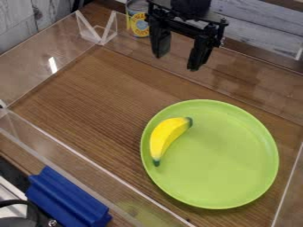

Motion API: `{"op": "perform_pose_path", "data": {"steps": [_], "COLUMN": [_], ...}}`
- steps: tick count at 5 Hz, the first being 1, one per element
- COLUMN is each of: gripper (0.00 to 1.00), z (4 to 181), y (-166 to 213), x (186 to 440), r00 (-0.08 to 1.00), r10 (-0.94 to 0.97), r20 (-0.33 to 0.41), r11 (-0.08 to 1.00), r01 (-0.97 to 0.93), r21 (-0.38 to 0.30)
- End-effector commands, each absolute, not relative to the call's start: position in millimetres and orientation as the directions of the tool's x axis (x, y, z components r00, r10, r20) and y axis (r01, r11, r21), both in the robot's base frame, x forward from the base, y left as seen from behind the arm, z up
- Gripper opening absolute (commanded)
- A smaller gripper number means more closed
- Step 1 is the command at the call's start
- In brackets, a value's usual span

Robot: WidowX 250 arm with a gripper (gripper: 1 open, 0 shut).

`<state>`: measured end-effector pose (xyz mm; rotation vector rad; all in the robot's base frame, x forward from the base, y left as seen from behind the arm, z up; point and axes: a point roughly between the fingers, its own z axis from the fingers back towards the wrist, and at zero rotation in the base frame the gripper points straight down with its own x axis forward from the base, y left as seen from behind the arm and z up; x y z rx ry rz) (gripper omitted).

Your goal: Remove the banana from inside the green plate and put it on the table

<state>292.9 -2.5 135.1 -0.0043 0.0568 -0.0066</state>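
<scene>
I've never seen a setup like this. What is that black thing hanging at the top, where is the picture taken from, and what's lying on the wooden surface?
The black thing is the gripper of a robot arm, its grasping part. It has two fingers pointing down, spread apart, and it holds nothing. It hangs above the far end of the table, well away from the plate.

There is one picture, taken by a camera looking down at the scene from the front, at a slant.

The table is brown wood grain with clear plastic walls around it. On it, near the camera and to the right, lies a large green plate. A small yellow banana lies inside the plate near its left edge. A blue object sits at the lower left, outside the wall.
</scene>
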Motion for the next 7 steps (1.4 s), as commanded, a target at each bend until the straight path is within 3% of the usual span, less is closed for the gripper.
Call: {"op": "perform_pose_path", "data": {"steps": [1,3,7], "gripper": [1.0,1.0,1.0], "z": [126.5,100.4,71.0], "y": [-7.6,-17.9,-26.4], "x": [277.9,248.7,245.3], "r00": [0.998,0.998,0.998], "r10": [-0.006,0.004,-0.008], "r20": [-0.059,-0.055,-0.062], "r11": [1.0,1.0,0.999], "r01": [0.006,-0.006,0.005], "r21": [-0.011,-0.03,-0.045]}}
